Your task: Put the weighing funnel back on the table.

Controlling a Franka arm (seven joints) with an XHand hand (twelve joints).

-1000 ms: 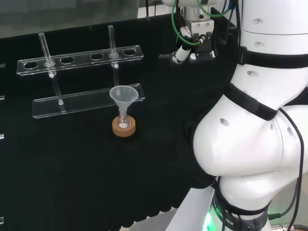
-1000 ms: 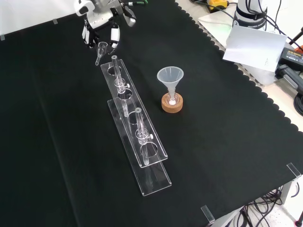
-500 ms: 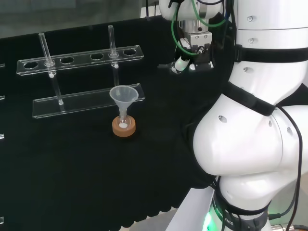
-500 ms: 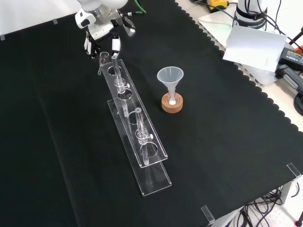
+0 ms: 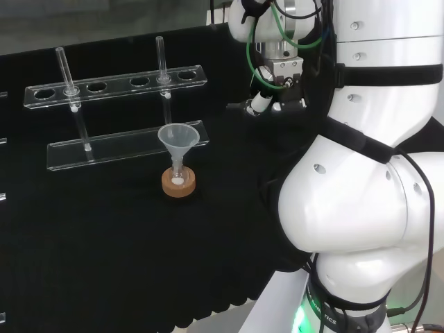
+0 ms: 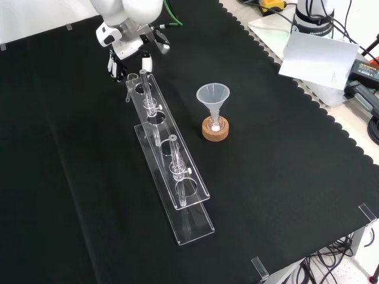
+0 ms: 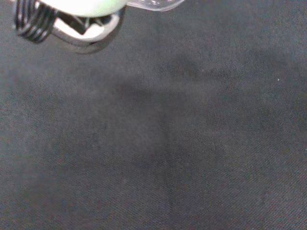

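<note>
Nearest in the front view, the black cloth (image 6: 278, 201) covered the bench. On it stood a long clear plastic rack (image 6: 192, 225) with round holes, and two thin clear glass tubes (image 6: 173, 151) stood upright in it. To the right of the rack and apart from it, a clear cone-shaped funnel (image 6: 212, 94) stood mouth up, with its stem in a small flask on a round cork ring (image 6: 215, 134).

Farther off, just beside the far end of the rack, the black and white hand (image 6: 127, 48) came in from the top of the view. Its fingers (image 6: 111, 64) were curled downward and pinched a small clear weighing funnel (image 6: 131, 79). This piece hung tilted, with its short stem pointing down to the cloth. I could not tell whether the stem touched the cloth.

In the head view the hand was to the right of the rack and above the cloth. In the wrist view a blurred white part of the hand was over bare cloth.
</note>
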